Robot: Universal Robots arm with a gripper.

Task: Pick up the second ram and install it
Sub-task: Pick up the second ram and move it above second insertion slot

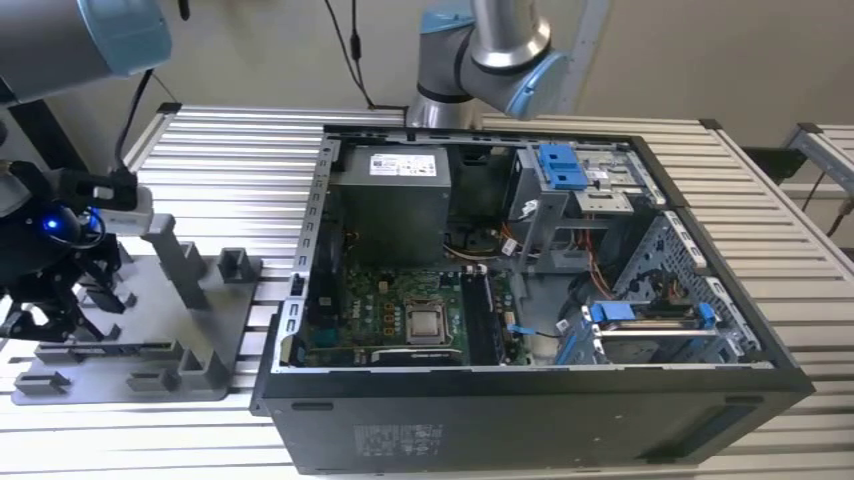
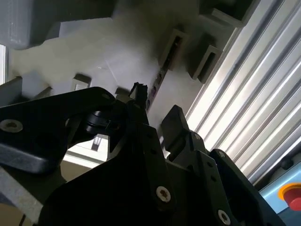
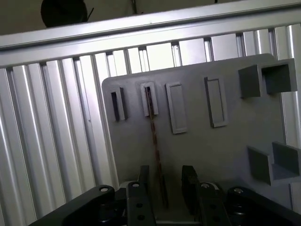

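Observation:
The second ram [image 3: 154, 136] stands on its long edge in a slot of the grey plastic tray [image 3: 225, 150], so it appears as a thin dark line; it shows too in the second wrist view [image 2: 156, 80]. My gripper [image 3: 165, 176] is open and straddles the near end of the stick, one black finger [image 3: 143, 176] close beside it and the other finger [image 3: 189, 181] farther off. Neither pad presses on it. In the exterior view the gripper [image 1: 56, 305] hangs low over the tray [image 1: 147, 355] at the exterior view's left.
An open computer case [image 1: 534, 400] lies on the slatted aluminium table [image 1: 227, 170] to the exterior view's right of the tray, motherboard [image 1: 400, 310] exposed. Upright grey blocks [image 1: 174, 260] and empty slots [image 3: 214, 101] stand on the tray near the gripper. A second arm's base [image 1: 481, 50] rises behind the case.

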